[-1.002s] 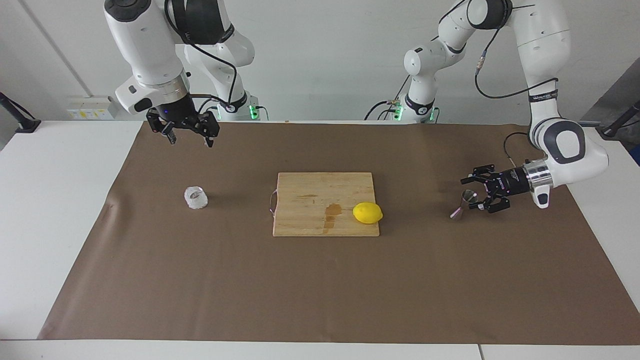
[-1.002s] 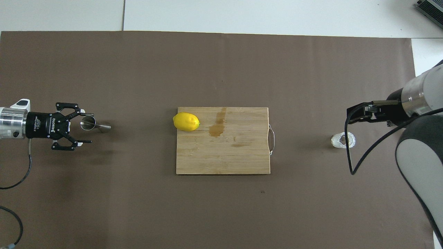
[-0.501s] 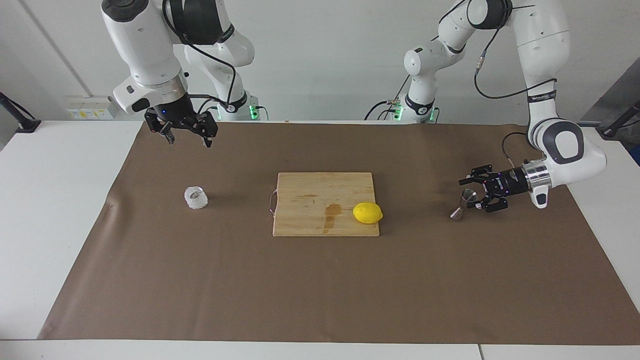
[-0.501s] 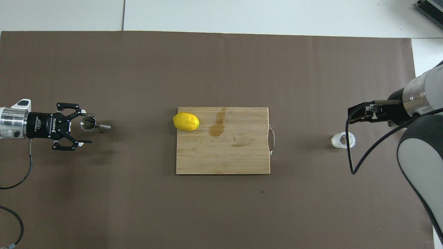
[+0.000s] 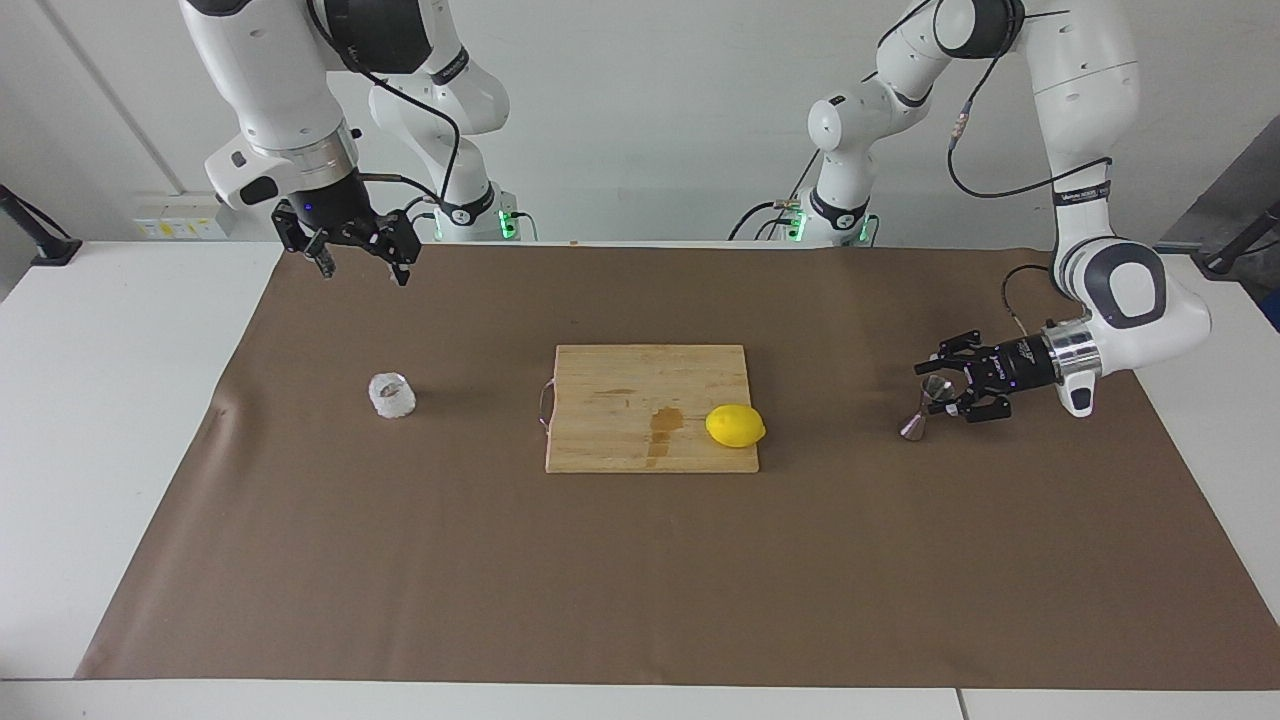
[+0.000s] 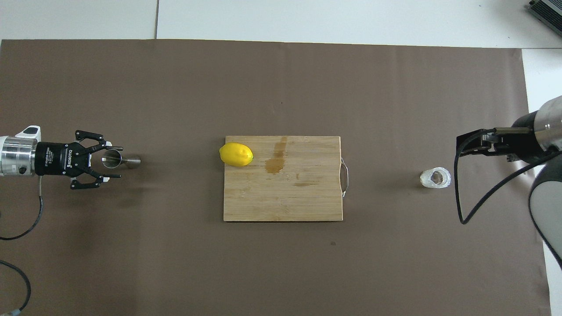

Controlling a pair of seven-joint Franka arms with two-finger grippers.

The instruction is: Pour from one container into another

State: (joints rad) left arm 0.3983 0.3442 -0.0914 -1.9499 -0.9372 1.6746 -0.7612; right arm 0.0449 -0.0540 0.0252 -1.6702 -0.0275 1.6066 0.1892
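Two grippers, nothing poured yet: I am only getting my fingers around the jigger.

I am bringing my left gripper (image 5: 945, 393) in sideways at the metal jigger (image 5: 925, 408), which is standing on the brown mat (image 5: 640, 580) toward my left arm's end of the table; my fingers are sitting either side of its upper cone, partly apart, and I cannot tell whether they are clamping it. My right gripper (image 5: 357, 262) is hanging wide apart and empty, high over the mat, well apart from the faceted glass cup (image 5: 392, 395) standing untouched below. I am judging that gripping, lifting, carrying and tipping are all left. Between the two vessels a cutting board (image 5: 650, 400) is lying with a lemon (image 5: 735, 425) on it.
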